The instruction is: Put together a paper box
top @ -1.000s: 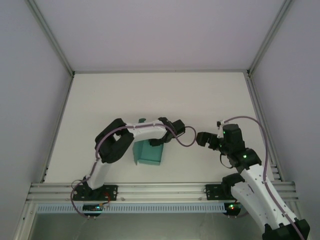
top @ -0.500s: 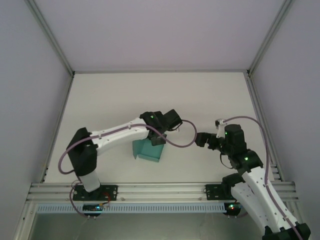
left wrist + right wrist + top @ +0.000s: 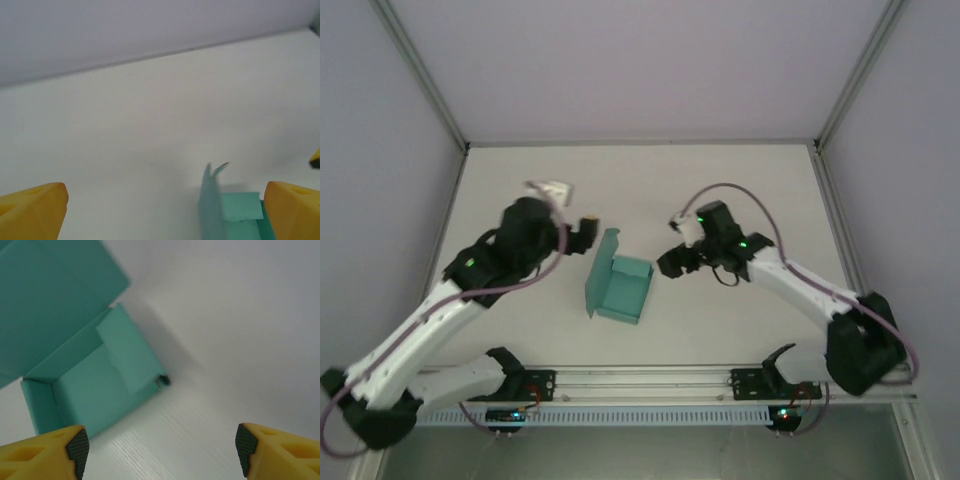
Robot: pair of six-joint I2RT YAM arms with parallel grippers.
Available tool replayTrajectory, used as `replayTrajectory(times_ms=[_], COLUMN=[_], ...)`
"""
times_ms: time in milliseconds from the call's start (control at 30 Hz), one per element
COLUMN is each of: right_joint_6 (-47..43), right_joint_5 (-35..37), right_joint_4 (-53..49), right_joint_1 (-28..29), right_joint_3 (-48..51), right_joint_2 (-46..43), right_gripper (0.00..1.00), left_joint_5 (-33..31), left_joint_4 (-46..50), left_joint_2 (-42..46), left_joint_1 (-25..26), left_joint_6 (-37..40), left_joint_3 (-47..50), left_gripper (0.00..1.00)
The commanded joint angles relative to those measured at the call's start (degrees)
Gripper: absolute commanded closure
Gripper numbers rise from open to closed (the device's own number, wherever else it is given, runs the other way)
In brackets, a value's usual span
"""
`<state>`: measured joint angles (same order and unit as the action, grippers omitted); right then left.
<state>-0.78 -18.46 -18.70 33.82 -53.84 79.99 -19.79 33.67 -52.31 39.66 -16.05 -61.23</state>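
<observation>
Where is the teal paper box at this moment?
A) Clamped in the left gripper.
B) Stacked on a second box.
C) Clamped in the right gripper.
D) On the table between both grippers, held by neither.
D: the paper box lies on the table with its lid raised, while the left gripper and the right gripper stand open on either side, apart from it.
</observation>
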Motion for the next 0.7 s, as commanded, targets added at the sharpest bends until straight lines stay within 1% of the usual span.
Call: replayTrajectory(times_ms=[0,67,133,200,233,300,367,467,667], right_joint_6=[-10.34,-12.25,-15.4,-17.1,-18.14,-18.69,-19.03,-18.29,-16.49], right_joint_5=[3.13,4.23,5.04,3.4,3.25,2.3,1.07,-0.45,-1.87], right_joint_4=[-3.24,-7.52,-13.13,-18.25,-19.89,-22.1,-22.76,-22.35,-21.88], right_joint_1=[2.95,3.83,3.86,3.88,3.95,4.37,5.06,5.38,5.72], right_joint_3=[-7.91,-13.58,-20.47,-26.27,-28.36,-30.94,-31.43,-31.05,-29.68], right_joint_2=[9.15,15.57,21.82,27.14,29.18,32.27,33.54,34.27,34.36], right_gripper=[0.21,0.25,0.3,0.47,0.51,0.52,0.53,0.58,0.61], left_joint_5=[5.95,6.94,8.28,10.81,11.79,12.15,11.89,11.86,13.3], left_joint_4=[3.29,5.02,5.2,3.28,2.39,1.19,0.58,-0.8,-3.64], left_joint_2=[4.24,6.42,8.19,9.77,10.44,11.47,12.13,12.61,11.73], left_joint_1=[-6.24,-9.77,-11.77,-12.46,-12.63,-12.76,-12.85,-13.08,-13.12], left_joint_6=[-15.78,-18.55,-20.66,-20.86,-20.95,-21.84,-22.3,-22.45,-21.91], left_joint_3=[8.78,13.02,17.17,21.21,22.74,25.27,26.48,27.28,29.19], left_gripper=[0.0,0.0,0.0,0.0,0.0,0.0,0.01,0.01,0.0])
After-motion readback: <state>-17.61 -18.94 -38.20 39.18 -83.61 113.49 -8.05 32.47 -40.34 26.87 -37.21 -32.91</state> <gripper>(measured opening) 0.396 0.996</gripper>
